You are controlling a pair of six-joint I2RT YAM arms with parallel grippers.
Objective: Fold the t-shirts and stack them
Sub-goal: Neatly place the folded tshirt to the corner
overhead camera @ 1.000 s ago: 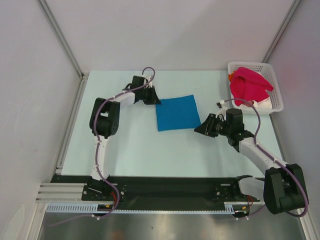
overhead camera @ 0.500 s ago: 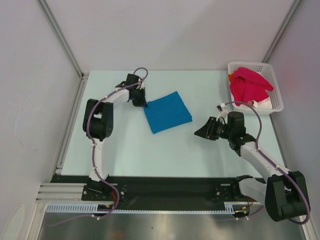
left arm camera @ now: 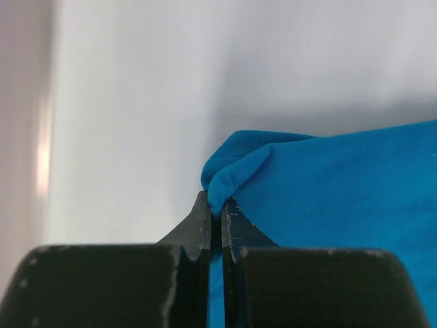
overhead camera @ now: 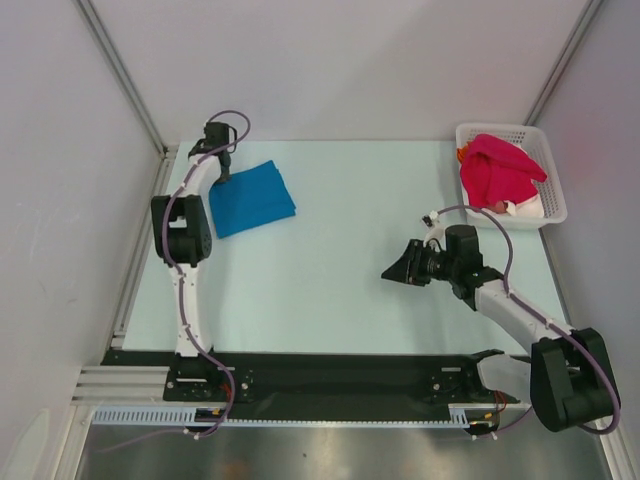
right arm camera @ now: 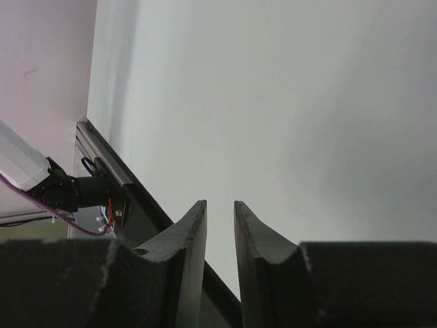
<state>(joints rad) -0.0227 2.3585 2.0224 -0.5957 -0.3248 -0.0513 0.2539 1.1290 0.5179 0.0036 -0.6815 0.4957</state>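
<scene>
Top external view gave us the pale table [overhead camera: 340, 290] from above; at about ten o'clock on it the left gripper [overhead camera: 221, 174] pointed down at the far-left corner of the bright blue t-shirt [overhead camera: 250, 198]; the shirt lay folded into a rough rectangle, flat on the surface, tilted so that its long edge ran from eight o'clock to two o'clock. From the left wrist view we saw the left gripper [left arm camera: 216, 206] clamped tight on a bunched fold of the blue t-shirt [left arm camera: 328, 188], the cloth puckered up between the two tips and spreading off towards three o'clock.

Further right, at about four o'clock on the table and well apart from the blue shirt, the right gripper [overhead camera: 392, 272] hung low over bare surface, its nose turned to nine o'clock; in the right wrist view the right gripper [right arm camera: 220, 208] had its fingers only a narrow slit apart, and they held nothing.

At two o'clock stood the white basket [overhead camera: 500, 128]; the crimson-pink t-shirt [overhead camera: 500, 172] lay heaped in it and filled most of it; a sliver of orange cloth [overhead camera: 462, 153] showed at its nine o'clock side, and some white cloth [overhead camera: 527, 206] at its five o'clock corner.
</scene>
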